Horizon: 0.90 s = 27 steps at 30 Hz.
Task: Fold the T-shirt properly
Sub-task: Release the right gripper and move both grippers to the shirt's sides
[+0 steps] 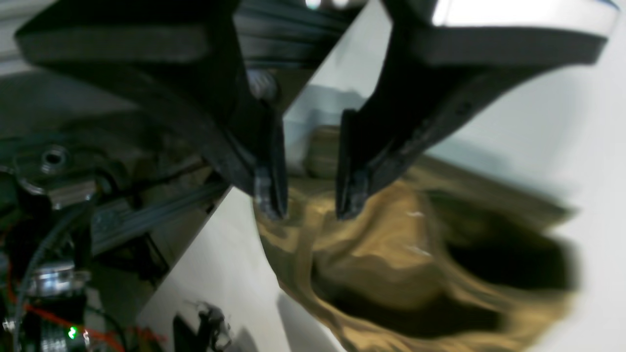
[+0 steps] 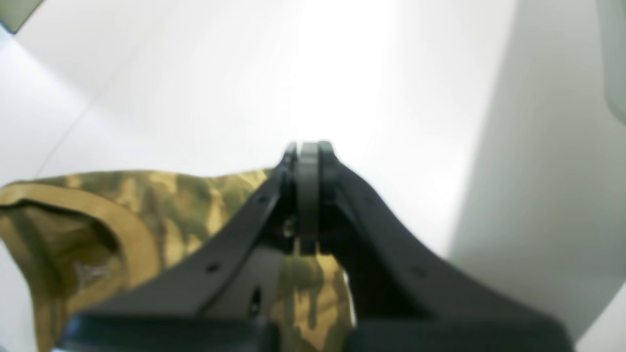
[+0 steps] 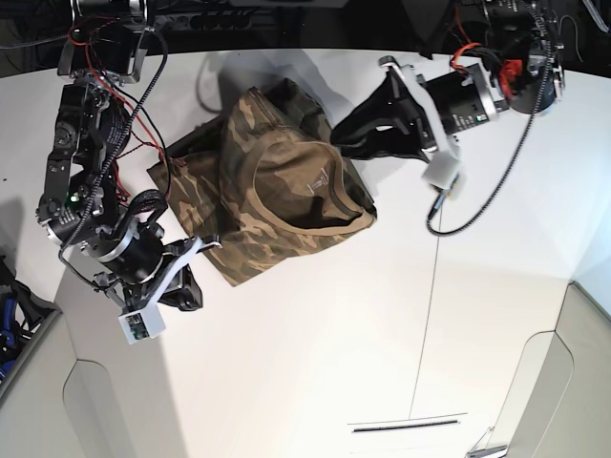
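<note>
White tabletop (image 3: 315, 353) carries the T-shirt (image 3: 277, 191), bunched toward the far-left part in the base view, tan collar (image 3: 329, 205) facing up and open. Right hand (image 2: 308, 146) is clenched, fingers pressed together, with nothing pinched between them. Left hand (image 1: 310, 203) hovers by the collar side, fingers parted, nothing visibly gripped.
</note>
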### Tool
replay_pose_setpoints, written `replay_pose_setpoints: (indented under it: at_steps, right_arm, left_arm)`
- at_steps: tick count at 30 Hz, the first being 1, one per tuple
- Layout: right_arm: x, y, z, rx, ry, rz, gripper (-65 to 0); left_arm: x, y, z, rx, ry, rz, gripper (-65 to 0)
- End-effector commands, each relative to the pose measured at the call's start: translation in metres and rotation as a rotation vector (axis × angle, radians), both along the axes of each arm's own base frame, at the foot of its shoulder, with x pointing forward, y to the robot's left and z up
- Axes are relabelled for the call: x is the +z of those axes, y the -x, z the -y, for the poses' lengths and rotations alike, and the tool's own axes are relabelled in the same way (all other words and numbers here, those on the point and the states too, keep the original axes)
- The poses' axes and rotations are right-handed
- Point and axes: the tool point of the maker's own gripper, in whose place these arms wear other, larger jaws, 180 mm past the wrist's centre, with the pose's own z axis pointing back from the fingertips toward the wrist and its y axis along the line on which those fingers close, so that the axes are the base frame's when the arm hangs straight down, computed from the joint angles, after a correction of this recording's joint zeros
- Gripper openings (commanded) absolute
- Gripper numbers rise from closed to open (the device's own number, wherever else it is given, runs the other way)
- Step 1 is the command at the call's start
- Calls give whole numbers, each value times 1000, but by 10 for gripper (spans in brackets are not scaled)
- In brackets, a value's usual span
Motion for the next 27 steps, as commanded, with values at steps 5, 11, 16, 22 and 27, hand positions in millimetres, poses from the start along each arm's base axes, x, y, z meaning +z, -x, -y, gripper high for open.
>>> replay_pose_setpoints:
  at_steps: [5,11,16,22,27]
  right_arm:
    - [-13,-7,-7,47,-50,-7,-650]
    - [-46,-6,-15,61,-138,-77,-650]
    - [-67,-5,-15,43,-172,-117,-650]
    - [-81,-2,-15,36,-181,-156,-650]
    - [-82,-1,-15,36,-181,-158,-650]
  left_arm:
    - [6,2,53,-45,35,65,-471]
    - [2,2,88,-62,-11,125,-471]
    - [-19,5,102,-68,15,67,-471]
    - [-67,12,98,-82,-47,-51,-471]
    - [-80,9,70,-61,-118,-57,-471]
